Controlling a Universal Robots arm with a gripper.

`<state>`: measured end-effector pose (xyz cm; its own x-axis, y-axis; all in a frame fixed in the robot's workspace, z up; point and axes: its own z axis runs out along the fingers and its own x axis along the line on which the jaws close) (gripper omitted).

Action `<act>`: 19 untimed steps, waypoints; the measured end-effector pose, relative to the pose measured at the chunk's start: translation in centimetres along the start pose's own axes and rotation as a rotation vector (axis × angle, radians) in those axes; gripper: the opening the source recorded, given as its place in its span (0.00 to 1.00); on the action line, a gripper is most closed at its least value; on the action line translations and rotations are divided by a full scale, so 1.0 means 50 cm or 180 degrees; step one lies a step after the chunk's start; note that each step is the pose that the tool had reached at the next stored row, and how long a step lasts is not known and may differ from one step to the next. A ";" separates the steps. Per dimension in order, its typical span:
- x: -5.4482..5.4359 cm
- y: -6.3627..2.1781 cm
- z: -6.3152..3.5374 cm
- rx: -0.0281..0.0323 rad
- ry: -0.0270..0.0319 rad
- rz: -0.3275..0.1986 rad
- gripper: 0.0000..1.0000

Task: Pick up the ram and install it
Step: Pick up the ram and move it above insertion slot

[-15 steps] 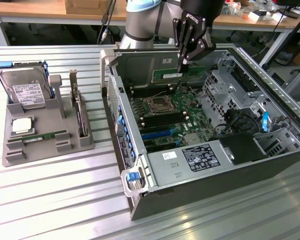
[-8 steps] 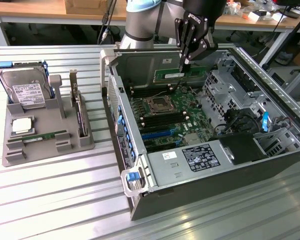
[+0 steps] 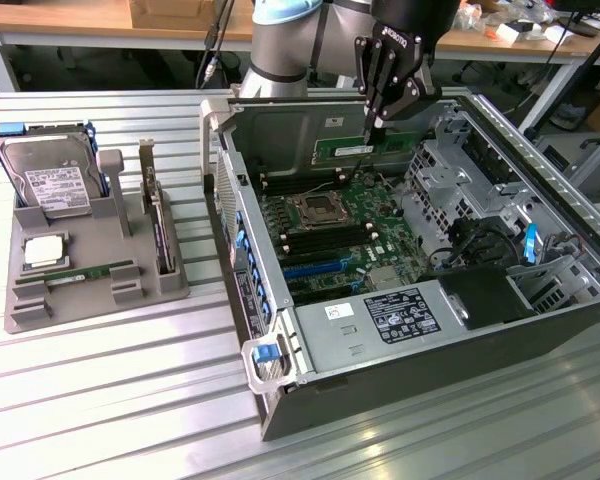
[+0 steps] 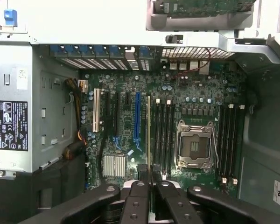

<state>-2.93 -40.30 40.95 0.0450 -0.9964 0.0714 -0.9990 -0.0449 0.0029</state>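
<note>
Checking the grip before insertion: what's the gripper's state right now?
Gripper: closed, holding the ram above the motherboard.

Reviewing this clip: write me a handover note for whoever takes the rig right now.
Gripper: shut on the ram, which it holds on edge.
Where: the ram hangs above the motherboard inside the open case. In the wrist view its edge runs alongside the empty slots next to the socket.
Done: ram picked up and carried over the board.
Left: ram not yet seated in a slot.
</note>
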 end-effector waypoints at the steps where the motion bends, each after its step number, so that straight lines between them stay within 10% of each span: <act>1: 0.000 -0.002 0.000 0.0000 0.0000 0.0000 0.12; 19: 0.001 -0.017 0.000 0.0003 -0.0070 0.0000 0.12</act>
<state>-2.08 -40.29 40.95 0.0449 -0.9978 0.0494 -0.9990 -0.0449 0.0019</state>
